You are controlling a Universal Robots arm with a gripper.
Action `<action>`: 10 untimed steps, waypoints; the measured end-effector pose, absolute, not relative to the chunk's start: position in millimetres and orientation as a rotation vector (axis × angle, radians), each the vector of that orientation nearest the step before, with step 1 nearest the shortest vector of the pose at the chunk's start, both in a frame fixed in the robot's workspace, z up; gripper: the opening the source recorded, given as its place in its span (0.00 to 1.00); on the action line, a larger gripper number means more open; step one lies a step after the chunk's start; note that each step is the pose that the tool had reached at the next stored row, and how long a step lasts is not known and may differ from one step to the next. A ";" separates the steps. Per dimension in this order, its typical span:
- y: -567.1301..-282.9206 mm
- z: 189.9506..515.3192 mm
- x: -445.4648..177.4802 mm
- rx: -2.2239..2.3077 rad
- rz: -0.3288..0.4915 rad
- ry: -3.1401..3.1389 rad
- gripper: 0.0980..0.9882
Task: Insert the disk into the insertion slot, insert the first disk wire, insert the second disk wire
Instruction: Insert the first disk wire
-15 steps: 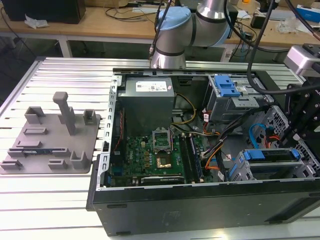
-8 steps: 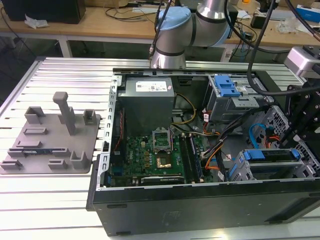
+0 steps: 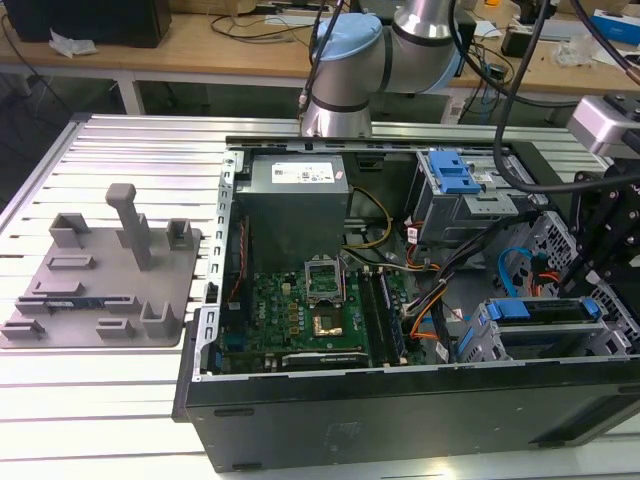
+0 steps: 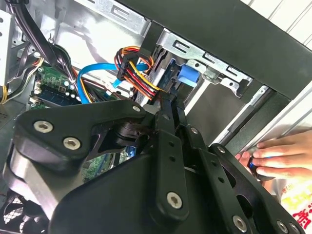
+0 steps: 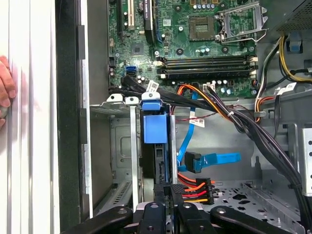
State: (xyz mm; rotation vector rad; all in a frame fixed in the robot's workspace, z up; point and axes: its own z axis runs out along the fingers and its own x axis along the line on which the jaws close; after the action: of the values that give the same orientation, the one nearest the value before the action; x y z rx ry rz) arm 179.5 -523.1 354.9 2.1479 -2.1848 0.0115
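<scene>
The disk, in its blue carrier, sits inside the grey insertion slot at the case's front corner; in the exterior view it lies in the cage at the lower right. My gripper is at the disk's rear edge, its fingers shut on the end of the multicoloured disk wire. The second wrist view shows the gripper pinching that bundle just behind the blue carrier. A blue disk wire hangs loose beside the slot, away from the disk.
The open case holds a motherboard, a power supply and a blue-latched bay. Black cable bundles cross near the slot. A person's hand rests on the table outside the case wall. A grey fixture plate lies at the exterior view's left.
</scene>
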 end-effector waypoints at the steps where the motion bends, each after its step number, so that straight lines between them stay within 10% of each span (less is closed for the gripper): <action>1: -523.1 354.7 179.2 2.143 0.012 -2.191 0.07; 10: -523.0 354.5 177.5 2.131 0.023 -2.210 0.07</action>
State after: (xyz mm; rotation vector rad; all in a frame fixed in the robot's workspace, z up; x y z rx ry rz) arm 177.5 -523.0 354.5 2.1314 -2.2103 0.0227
